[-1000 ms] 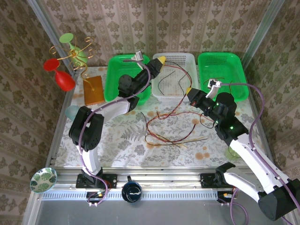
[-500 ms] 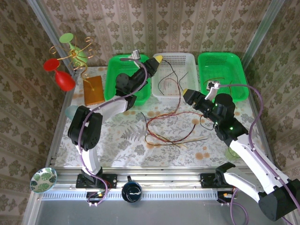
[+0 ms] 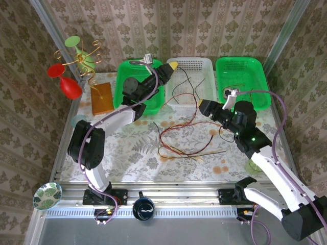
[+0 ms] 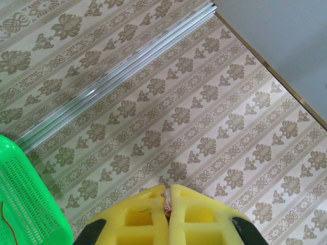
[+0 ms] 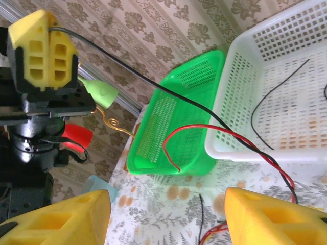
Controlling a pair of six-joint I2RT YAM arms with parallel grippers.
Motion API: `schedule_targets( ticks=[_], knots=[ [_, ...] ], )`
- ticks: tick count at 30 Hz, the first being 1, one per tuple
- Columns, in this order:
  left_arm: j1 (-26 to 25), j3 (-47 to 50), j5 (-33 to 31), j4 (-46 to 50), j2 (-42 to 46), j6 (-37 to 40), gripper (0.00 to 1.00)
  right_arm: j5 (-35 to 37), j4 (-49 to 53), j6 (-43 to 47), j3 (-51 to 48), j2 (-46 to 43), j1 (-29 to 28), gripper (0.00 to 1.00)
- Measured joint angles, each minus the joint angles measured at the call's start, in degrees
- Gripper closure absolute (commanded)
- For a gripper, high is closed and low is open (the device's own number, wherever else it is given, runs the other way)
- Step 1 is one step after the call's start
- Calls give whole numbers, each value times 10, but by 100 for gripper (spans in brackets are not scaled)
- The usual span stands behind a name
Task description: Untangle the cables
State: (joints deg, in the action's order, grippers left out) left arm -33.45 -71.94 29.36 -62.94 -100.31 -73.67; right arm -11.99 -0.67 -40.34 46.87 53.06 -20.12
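Since the left jaws, high at twelve o'clock, clench what looks like the black cable, it stretches up from the cables tangled mid-surface; the right jaws hang released at two o'clock.

Left arm: had white links and black joints.
Right arm: matched, with a small green light.
Cabling: thick purple cables ran along both arms.
Right gripper: had yellow block fingers with square recesses.
Left gripper: was alike, on a black mount.
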Motion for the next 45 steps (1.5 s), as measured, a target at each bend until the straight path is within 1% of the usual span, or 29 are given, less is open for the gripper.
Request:
schedule_targets(
  ticks=[5,7,10,13,18,21,29,33,37,38,40,41,43,45],
  knots=[
    [-10,16,-9,9,18,19,100,-3,-91,-65,-34,38,-19,28],
    [-13,23,-13,12,23,28,100,3,-127,-96,-50,59,-36,27],
    [-15,30,-21,20,28,38,100,34,-180,-140,-71,86,-65,25],
    [-17,32,-27,30,32,47,100,82,-224,-176,-85,106,-98,24],
    [-21,33,-36,36,34,56,100,191,-309,-218,-100,133,-155,21],
    [-22,33,-37,39,34,59,100,242,-354,-236,-102,161,-176,20],
    [-25,41,-41,43,48,64,100,311,-433,-257,-99,254,-183,20],
    [-26,42,-46,43,56,64,100,329,-481,-256,-67,320,-183,22],
    [-26,42,-50,43,62,65,100,345,-555,-248,-37,389,-183,24],
    [-26,42,-50,44,64,65,100,350,-569,-247,-28,405,-183,26],
    [-26,42,-52,45,66,65,100,359,-584,-244,-14,427,-183,35],
    [-26,42,-52,48,68,66,100,363,-593,-243,-9,435,-183,44],
    [-26,42,-52,53,71,68,100,369,-600,-245,-2,443,-181,73],
    [-25,42,-52,56,73,70,100,362,-600,-246,4,444,-176,100]
  ],
)
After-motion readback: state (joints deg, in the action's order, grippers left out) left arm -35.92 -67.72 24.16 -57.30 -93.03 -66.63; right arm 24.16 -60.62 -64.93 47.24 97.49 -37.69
